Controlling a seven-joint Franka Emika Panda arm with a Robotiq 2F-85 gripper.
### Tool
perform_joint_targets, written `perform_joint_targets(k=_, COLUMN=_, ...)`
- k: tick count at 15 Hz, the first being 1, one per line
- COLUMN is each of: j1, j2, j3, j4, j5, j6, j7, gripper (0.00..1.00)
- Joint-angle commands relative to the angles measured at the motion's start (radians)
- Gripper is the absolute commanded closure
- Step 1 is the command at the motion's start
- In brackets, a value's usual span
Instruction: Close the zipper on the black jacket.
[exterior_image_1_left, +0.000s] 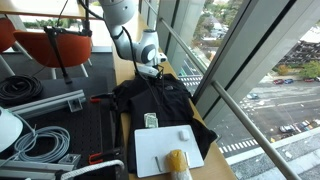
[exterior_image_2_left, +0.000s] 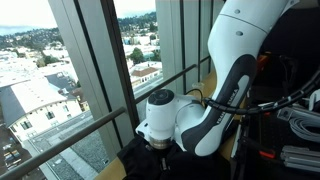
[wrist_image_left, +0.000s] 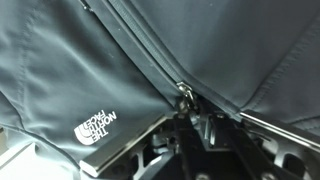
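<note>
The black jacket (exterior_image_1_left: 165, 100) lies rumpled on the table by the window, wider than the white board in front of it. In the wrist view its fabric (wrist_image_left: 90, 60) fills the frame, with a white logo (wrist_image_left: 92, 128) and the zipper line running diagonally to the metal zipper pull (wrist_image_left: 183, 97). My gripper (wrist_image_left: 190, 112) sits right at the pull, its fingers close together around it. In both exterior views the gripper (exterior_image_1_left: 153, 70) (exterior_image_2_left: 160, 150) points down onto the far end of the jacket. Below the pull my black gripper fills the view.
A white board (exterior_image_1_left: 165, 150) with a yellow object (exterior_image_1_left: 178, 163) lies on the jacket's near end. A small green item (exterior_image_1_left: 151, 120) rests on the jacket. Coiled black cables (exterior_image_1_left: 20, 88) and grey cables (exterior_image_1_left: 40, 140) lie beside it. Window glass and frame (exterior_image_1_left: 215, 70) run along the table.
</note>
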Motion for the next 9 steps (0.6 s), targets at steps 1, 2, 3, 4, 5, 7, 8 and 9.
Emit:
perform_joint_targets(k=1, j1=0.031, j2=0.047, j3=0.000, j4=0.079, j5=-0.029, j6=0.001, j7=0.030, gripper=0.96)
perform_joint_targets(k=2, j1=0.036, j2=0.053, j3=0.001, j4=0.089, j5=-0.028, j6=-0.001, j7=0.028, gripper=0.96)
perform_joint_targets(k=3, j1=0.043, j2=0.060, j3=0.002, j4=0.100, j5=-0.027, j6=-0.003, j7=0.027, gripper=0.96)
perform_joint_targets(k=4, j1=0.048, j2=0.063, j3=0.002, j4=0.112, j5=-0.026, j6=-0.005, j7=0.025, gripper=0.96)
perform_joint_targets(k=5, j1=0.054, j2=0.066, j3=0.003, j4=0.122, j5=-0.025, j6=-0.009, j7=0.024, gripper=0.96)
perform_joint_targets(k=7, j1=0.065, j2=0.072, j3=0.002, j4=0.142, j5=-0.025, j6=-0.012, j7=0.022, gripper=0.96)
perform_joint_targets(k=8, j1=0.070, j2=0.073, j3=0.001, j4=0.151, j5=-0.025, j6=-0.013, j7=0.021, gripper=0.96)
perform_joint_targets(k=9, j1=0.074, j2=0.074, j3=0.001, j4=0.157, j5=-0.026, j6=-0.014, j7=0.021, gripper=0.96)
